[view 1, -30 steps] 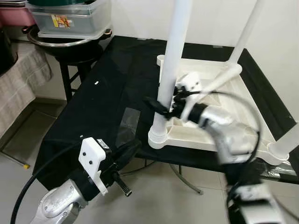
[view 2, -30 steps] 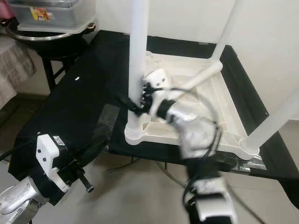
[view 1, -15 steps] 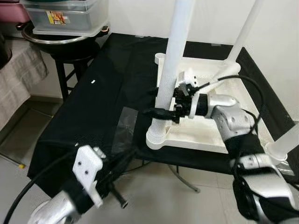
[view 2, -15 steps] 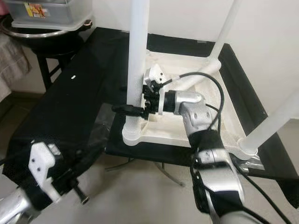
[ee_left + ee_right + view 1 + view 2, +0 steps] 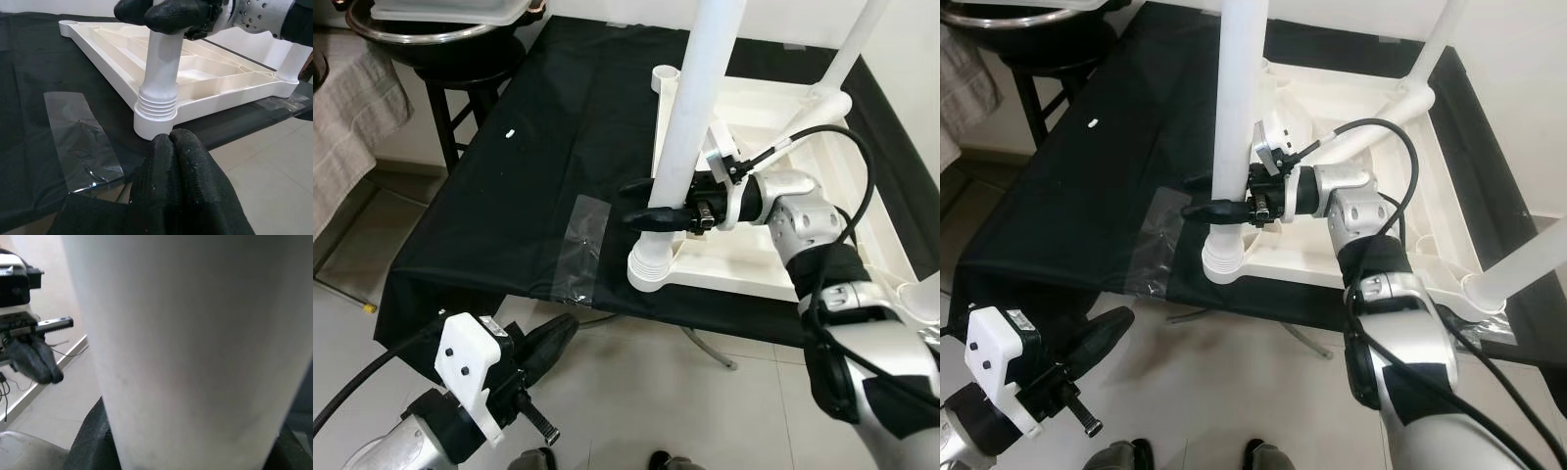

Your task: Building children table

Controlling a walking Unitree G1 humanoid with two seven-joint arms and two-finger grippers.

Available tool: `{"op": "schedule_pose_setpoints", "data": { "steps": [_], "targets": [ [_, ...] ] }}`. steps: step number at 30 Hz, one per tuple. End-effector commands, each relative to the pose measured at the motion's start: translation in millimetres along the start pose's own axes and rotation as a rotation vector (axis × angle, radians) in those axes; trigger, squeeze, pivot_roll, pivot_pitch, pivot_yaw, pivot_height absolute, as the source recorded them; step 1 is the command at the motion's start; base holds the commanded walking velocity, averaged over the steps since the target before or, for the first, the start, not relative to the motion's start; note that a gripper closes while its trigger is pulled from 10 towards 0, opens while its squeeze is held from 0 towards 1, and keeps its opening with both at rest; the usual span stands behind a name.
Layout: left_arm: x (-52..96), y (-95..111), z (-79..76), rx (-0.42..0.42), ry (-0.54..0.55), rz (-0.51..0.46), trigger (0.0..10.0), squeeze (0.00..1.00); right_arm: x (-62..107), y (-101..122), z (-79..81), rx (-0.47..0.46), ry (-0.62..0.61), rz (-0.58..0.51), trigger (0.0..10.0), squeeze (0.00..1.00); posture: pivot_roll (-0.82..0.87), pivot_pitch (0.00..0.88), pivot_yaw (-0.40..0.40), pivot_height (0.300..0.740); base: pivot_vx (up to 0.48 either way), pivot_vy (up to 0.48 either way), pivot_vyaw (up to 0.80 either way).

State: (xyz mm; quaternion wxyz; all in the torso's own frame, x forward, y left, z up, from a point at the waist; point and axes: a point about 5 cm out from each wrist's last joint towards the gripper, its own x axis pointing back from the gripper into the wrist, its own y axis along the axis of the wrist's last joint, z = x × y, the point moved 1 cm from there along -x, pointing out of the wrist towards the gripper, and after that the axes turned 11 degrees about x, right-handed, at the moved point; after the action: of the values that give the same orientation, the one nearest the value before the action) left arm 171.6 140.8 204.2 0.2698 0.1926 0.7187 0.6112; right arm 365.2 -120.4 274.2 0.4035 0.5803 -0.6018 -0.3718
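- Far to the robot's left, a grey-beige cloth (image 5: 357, 117) hangs beside a round dark stool (image 5: 450, 73) that carries a metal basin (image 5: 431, 24).
- Low on the left, the left gripper (image 5: 540, 345) hangs over the pale tiled floor (image 5: 636, 411), just off the near edge of the black cloth-covered work table (image 5: 509, 196); its two black fingers (image 5: 181, 176) are pressed together, holding nothing.
- On the black cloth near that edge lies a strip of clear tape (image 5: 578, 245), with a small white scrap (image 5: 510, 133) farther back.
- At centre, the upturned white plastic children's tabletop (image 5: 773, 255) lies on the black cloth, underside up, showing its ribs.
- Rising from its near-left corner socket (image 5: 649, 274), a thick white plastic table leg (image 5: 700, 117) stands upright, its ridged collar seated in the socket.
- Reaching in from the right, the right gripper (image 5: 651, 203) clasps that leg a little above the collar, one black finger on each side of the tube; the right wrist view shows the white tube close up between them.
- Behind it, a second white leg (image 5: 847, 49) stands at the far-right corner, and a third (image 5: 1528, 264) slants up from the near-right corner.
- At the bottom edge, the tips of two dark shoes (image 5: 1195, 456) show on the floor.
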Motion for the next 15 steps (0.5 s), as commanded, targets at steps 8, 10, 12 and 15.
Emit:
{"op": "schedule_pose_setpoints", "data": {
  "steps": [8, 10, 12, 15],
  "targets": [
    [-9.0, -6, -1.8, 0.037, -0.026, -0.011, 10.0, 0.00, -5.2, -39, 36.2, -0.008, -0.458, 0.126, 0.0, 0.00, 0.08, 0.219, -0.089, 0.740, 0.000, 0.000, 0.00],
    [-10.2, -6, -1.0, 0.040, -0.028, -0.013, 10.0, 0.00, -7.8, -44, 43.5, -0.037, -0.558, 0.141, 0.0, 0.00, 0.08, 0.219, -0.089, 0.740, 0.000, 0.000, 0.00],
    [-15.1, -8, 0.1, 0.040, -0.044, -0.016, 10.0, 0.00, -21.5, -71, 82.3, -0.125, -0.904, 0.292, 0.0, 0.00, 0.05, 0.192, -0.072, 0.740, 0.000, 0.000, 0.00],
    [-22.7, -9, 0.6, 0.044, -0.066, -0.027, 10.0, 0.00, -27.6, -77, 102.7, -0.092, -1.100, 0.375, 0.0, 0.00, 0.04, 0.171, -0.069, 0.740, 0.000, 0.000, 0.00]
  ]
}}
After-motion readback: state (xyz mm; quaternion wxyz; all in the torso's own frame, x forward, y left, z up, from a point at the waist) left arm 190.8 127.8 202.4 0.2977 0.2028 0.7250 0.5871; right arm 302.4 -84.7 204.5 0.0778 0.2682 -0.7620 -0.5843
